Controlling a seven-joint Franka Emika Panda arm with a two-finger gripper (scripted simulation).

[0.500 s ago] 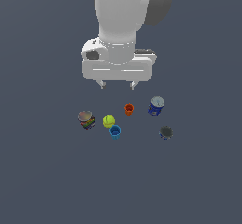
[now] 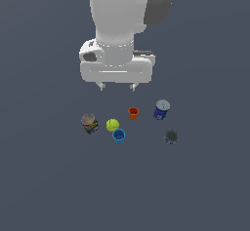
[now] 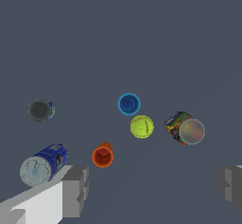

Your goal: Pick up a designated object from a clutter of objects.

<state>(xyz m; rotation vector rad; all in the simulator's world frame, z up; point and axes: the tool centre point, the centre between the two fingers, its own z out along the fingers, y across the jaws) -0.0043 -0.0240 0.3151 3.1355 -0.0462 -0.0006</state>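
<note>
The designated object, a dark-blue can (image 2: pixel 161 109) with a silver-grey flat top, stands upright at the exterior view's right of the clutter; it shows in the wrist view too (image 3: pixel 43 164). My gripper (image 2: pixel 117 86) hangs open well above the floor, its fingertips (image 2: pixel 102 86) spread wide, nothing between them. The can sits lower and toward the exterior view's right of the gripper. In the wrist view the two grey fingers (image 3: pixel 75 190) frame the picture's edge, far apart.
An orange cup (image 2: pixel 133 112), a yellow-green ball (image 2: pixel 113 125), a light-blue cup (image 2: pixel 118 136), a multicoloured can (image 2: pixel 89 124) and a dark grey can (image 2: pixel 171 137) lie scattered near the blue can on the plain grey floor (image 2: pixel 58 186).
The gripper has shifted slightly, by little; the objects stay where they were.
</note>
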